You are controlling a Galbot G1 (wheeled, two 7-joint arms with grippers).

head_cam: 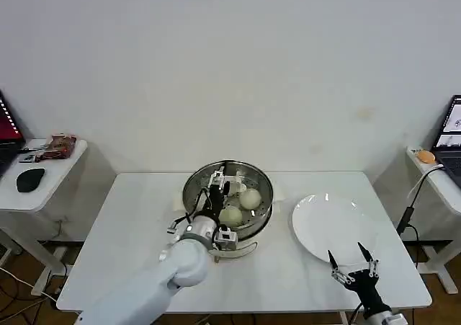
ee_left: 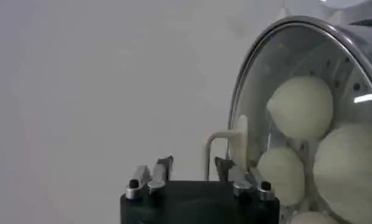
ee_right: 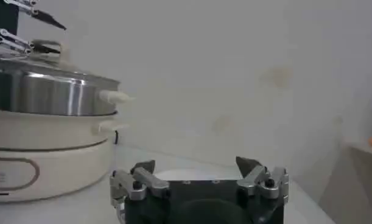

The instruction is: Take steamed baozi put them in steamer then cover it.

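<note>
Item, steamer [head_cam: 194, 188]: steel pot on a white base, standing mid-counter [head_cam: 130, 224], with the steamed baozi [head_cam: 250, 198] already inside on the perforated tray; in the head view I am counting two plainly, while the left wrist view is showing about four through the glass. Item, cover [ee_left: 277, 73]: clear lid with a metal rim, sitting over the pot, its cream bar handle [ee_left: 239, 141] lying between my left claw's open fingers. Left claw: fingers spread, gripping nothing, hovering over the lid's centre. Right claw [head_cam: 353, 266]: also spread and empty, parked at the counter's near edge beside the bare white plate [head_cam: 317, 231]. Step in hand, as I am judging it: uncovering the steamer. To do it well I am aiming to close the left claw on the handle and lift straight up before any sideways travel, so the lid is not dragged off its seat, and I am checking that the rim is lying level all round the pot.
</note>
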